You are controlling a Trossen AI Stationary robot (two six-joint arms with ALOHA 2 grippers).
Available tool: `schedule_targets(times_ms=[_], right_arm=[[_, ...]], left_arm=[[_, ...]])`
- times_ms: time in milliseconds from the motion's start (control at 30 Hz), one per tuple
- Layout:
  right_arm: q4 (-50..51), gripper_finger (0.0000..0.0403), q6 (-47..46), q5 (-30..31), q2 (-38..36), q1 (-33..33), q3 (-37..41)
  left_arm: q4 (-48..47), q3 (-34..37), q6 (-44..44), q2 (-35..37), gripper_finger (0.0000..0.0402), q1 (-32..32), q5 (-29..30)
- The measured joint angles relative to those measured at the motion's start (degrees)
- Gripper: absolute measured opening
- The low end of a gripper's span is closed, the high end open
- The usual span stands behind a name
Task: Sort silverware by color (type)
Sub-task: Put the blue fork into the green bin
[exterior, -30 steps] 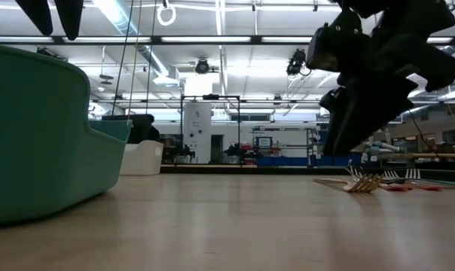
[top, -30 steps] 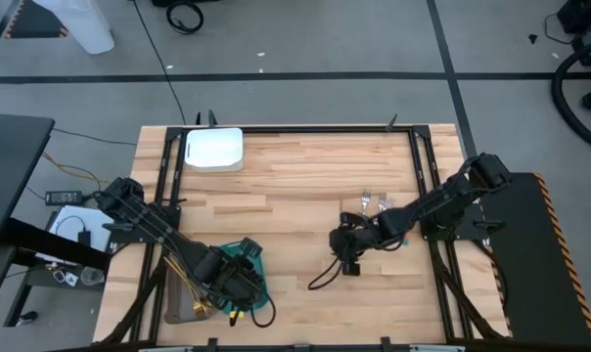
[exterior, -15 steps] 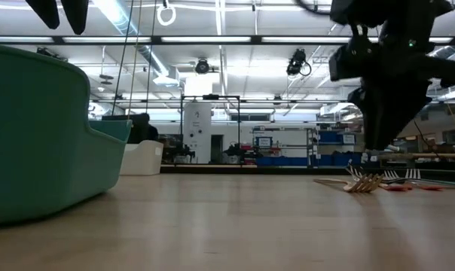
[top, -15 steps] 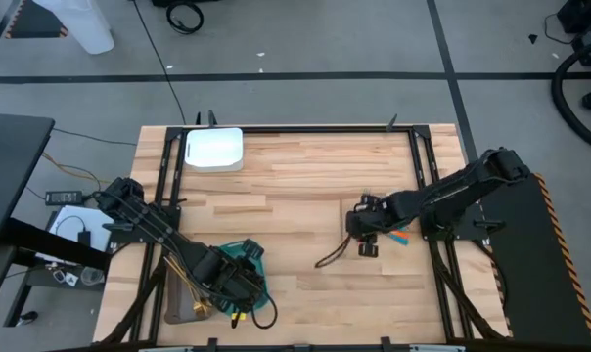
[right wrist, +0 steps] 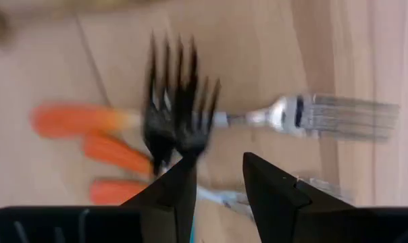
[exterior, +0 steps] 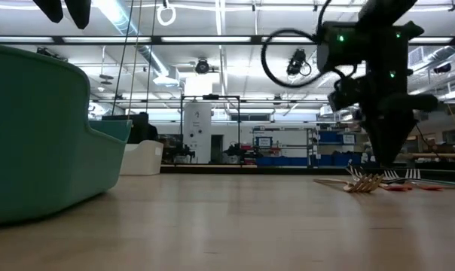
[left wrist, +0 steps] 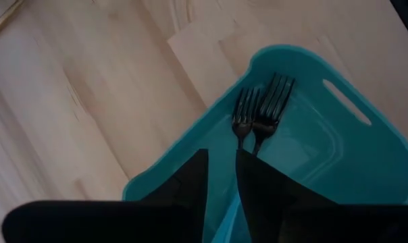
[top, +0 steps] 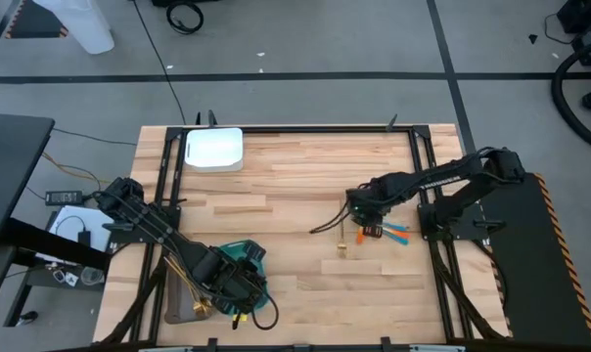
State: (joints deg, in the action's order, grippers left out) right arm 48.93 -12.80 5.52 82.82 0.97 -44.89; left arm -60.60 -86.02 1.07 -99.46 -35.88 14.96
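Observation:
A small pile of silverware (top: 386,233) lies on the table's right half: two dark forks (right wrist: 171,101), a silver fork (right wrist: 325,115) and orange-handled pieces (right wrist: 89,135). The low view shows it as a heap of tines (exterior: 365,183). My right gripper (top: 360,213) (right wrist: 219,177) is open and points down over the pile, its fingers beside the dark forks' handles. A gold piece (top: 342,242) lies alone nearby. My left gripper (top: 239,277) (left wrist: 221,169) hovers over the teal tray (left wrist: 339,155), its fingers a narrow gap apart. Two dark forks (left wrist: 258,111) lie in the tray.
A grey tray (top: 178,298) with gold pieces sits at the table's near left corner, beside the teal tray (top: 247,256). A white tray (top: 214,149) stands at the far left. A black frame rail (top: 418,156) runs along the right side. Bare wood lies in the middle.
My right gripper has moved from the middle of the table toward the right and far edges, turning about, and now stands over the silverware pile. The left arm has kept still.

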Motion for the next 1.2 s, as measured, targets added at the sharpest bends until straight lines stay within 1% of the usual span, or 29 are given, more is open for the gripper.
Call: schedule_targets(times_ms=[67,267,433,567,667,733,900,1200], right_arm=[[-1.8,0.0132,0.9,-1.1,1.2,0.6,1.6],[-2.7,0.0132,2.5,-0.7,3.7,1.4,3.0],[-2.5,0.0128,3.1,-1.1,3.4,1.9,2.8],[-2.1,0.0121,2.1,-0.2,1.6,2.6,2.2],[-2.2,0.0118,-0.2,-2.8,0.5,2.8,1.9],[-1.8,0.0119,-1.3,-3.7,0.5,2.8,1.9],[-2.6,0.0119,-4.1,-3.7,1.5,2.9,2.7],[-3.9,0.0119,-5.5,-3.8,2.4,2.8,4.3]], left_arm=[[0.0,0.0,0.3,0.0,0.0084,0.0,0.0],[0.5,0.0,-0.1,0.0,0.0084,0.0,0.0],[0.5,0.0,-0.2,0.0,0.0084,0.1,0.0],[0.5,0.0,-0.2,0.0,0.0084,0.1,0.0],[0.4,0.0,-0.2,0.0,0.0084,0.1,0.0],[0.5,0.0,-0.2,0.0,0.0084,0.1,0.0],[0.5,0.0,-0.2,0.0,0.0084,0.1,0.0],[0.6,0.0,-0.2,0.0,0.0084,0.1,0.0]])
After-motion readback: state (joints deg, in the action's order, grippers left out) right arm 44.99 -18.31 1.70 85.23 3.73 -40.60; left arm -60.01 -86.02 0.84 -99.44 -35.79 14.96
